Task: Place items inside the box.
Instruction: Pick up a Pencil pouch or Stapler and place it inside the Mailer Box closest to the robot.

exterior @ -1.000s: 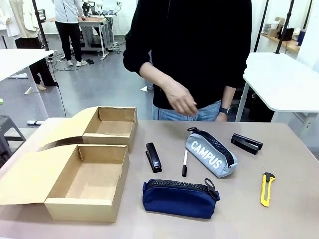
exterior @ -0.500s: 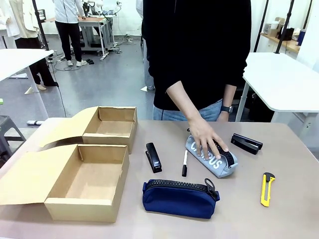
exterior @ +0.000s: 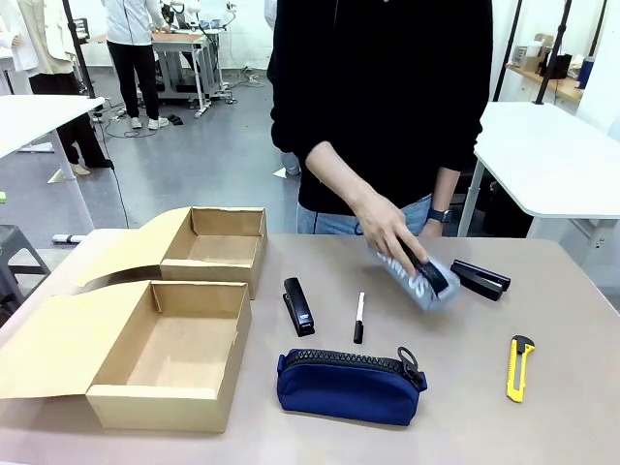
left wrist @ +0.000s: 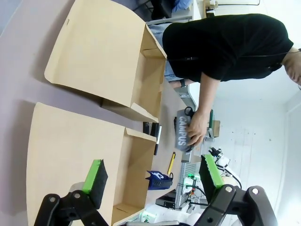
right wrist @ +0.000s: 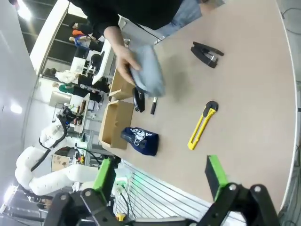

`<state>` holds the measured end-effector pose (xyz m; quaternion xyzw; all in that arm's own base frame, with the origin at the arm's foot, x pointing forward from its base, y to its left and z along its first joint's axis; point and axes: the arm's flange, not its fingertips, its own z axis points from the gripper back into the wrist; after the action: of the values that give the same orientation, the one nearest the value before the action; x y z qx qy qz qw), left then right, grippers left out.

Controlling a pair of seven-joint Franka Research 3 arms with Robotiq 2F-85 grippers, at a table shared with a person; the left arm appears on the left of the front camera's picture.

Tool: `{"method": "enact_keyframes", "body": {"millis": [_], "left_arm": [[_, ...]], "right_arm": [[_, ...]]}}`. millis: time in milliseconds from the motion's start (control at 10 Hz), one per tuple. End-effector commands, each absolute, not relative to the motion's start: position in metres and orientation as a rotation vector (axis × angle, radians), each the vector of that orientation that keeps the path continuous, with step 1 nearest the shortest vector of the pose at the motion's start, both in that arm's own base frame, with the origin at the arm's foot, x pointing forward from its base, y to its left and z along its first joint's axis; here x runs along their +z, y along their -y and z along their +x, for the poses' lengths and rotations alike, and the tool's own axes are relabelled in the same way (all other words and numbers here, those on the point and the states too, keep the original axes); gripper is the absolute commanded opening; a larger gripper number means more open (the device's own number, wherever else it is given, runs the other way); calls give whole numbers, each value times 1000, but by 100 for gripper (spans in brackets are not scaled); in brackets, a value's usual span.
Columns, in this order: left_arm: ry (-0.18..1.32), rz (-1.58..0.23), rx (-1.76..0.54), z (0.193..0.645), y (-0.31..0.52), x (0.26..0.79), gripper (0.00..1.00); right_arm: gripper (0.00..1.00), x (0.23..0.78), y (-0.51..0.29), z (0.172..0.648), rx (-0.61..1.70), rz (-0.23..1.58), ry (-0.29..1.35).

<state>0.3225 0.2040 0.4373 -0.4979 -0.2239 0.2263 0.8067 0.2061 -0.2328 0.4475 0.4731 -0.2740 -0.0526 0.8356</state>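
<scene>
Pouch pickup by the person, with nothing boxed yet.
The person's hand [exterior: 386, 231] grips the grey "CAMPUS" pouch [exterior: 428, 281] at the far side of the table [exterior: 572, 426], apparently raised off it, near one black stapler [exterior: 480, 279]. The navy pouch [exterior: 349, 386], second stapler [exterior: 298, 306], marker [exterior: 358, 317] and yellow utility knife [exterior: 519, 368] lie on the table. The near box [exterior: 160, 407] and far box [exterior: 254, 242] look empty. The left end effector [left wrist: 153, 173] and right end effector [right wrist: 159, 173] hang with fingers wide apart, holding nothing. Next, I judge, the pouch must cross leftward and go down inside a box's walls.
</scene>
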Motion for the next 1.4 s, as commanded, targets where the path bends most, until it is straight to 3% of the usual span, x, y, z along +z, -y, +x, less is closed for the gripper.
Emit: {"method": "enact_keyframes", "body": {"millis": [0, 200, 400, 600, 700, 800, 900, 1100, 1200, 1300], "left_arm": [[493, -1073, 459, 322, -205, 436, 100], [493, -1073, 459, 322, -205, 436, 100], [493, -1073, 459, 322, -205, 436, 100], [493, -1073, 459, 322, -205, 436, 100], [493, -1073, 459, 322, -205, 436, 100], [493, -1073, 459, 322, -205, 436, 100], [493, -1073, 459, 322, -205, 436, 100], [493, -1073, 459, 322, -205, 436, 100], [493, -1073, 459, 322, -205, 436, 100], [493, -1073, 459, 322, -205, 436, 100]], "right_arm": [[100, 429, 177, 215, -84, 947, 574], [100, 441, 108, 236, 108, 860, 550], [100, 435, -14, 252, 455, 738, 388], [100, 387, -125, 226, 820, 666, 142], [100, 369, -150, 215, 910, 584, 110], [100, 374, -145, 220, 861, 564, 152], [100, 470, -73, 296, 730, 668, 98], [100, 470, -73, 296, 730, 668, 98], [100, 458, -118, 295, 794, 619, 63], [100, 456, -151, 299, 1010, 479, 91]]}}
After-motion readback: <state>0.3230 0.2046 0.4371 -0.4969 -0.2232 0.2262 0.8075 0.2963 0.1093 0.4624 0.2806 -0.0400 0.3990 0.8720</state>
